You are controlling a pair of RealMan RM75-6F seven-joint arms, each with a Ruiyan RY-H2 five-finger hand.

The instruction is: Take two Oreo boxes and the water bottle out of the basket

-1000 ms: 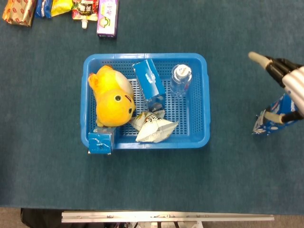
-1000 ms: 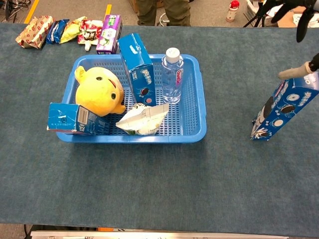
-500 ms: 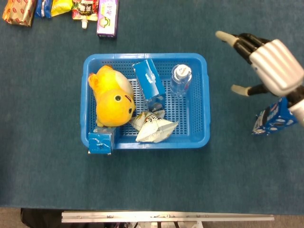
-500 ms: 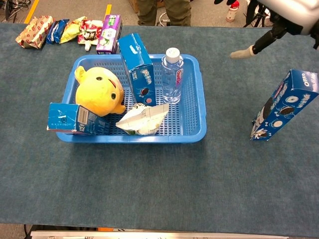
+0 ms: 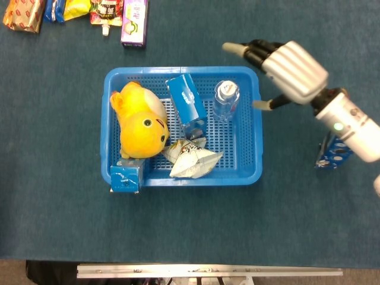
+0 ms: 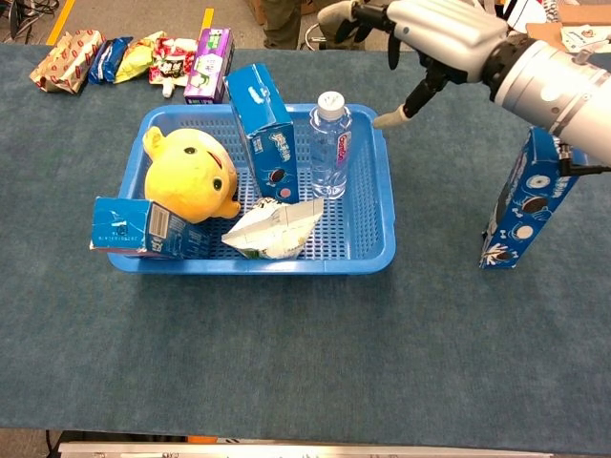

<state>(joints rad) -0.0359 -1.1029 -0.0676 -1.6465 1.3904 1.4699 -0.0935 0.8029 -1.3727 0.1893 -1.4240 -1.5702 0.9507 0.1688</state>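
One Oreo box [image 5: 187, 104] [image 6: 263, 129] stands upright in the middle of the blue basket [image 5: 249, 178] [image 6: 377, 258]. The clear water bottle [image 5: 226, 98] [image 6: 330, 143] stands just right of it. A second Oreo box [image 5: 332, 151] [image 6: 525, 205] stands tilted on the cloth, far right of the basket. My right hand [image 5: 285, 62] [image 6: 430, 33] hovers over the basket's back right corner, fingers spread and holding nothing, a little right of the bottle. My left hand is out of both views.
A yellow plush [image 5: 141, 122] [image 6: 191, 176] fills the basket's left side, beside a crumpled white packet [image 5: 193, 158] [image 6: 275, 227]. A small blue box [image 5: 125, 178] [image 6: 138, 227] leans on the front left corner. Snack packs [image 5: 133, 22] [image 6: 210, 65] lie at the back left.
My right hand has moved away from the Oreo box on the right and swung left to the basket's back right corner. The box stays standing on the cloth.
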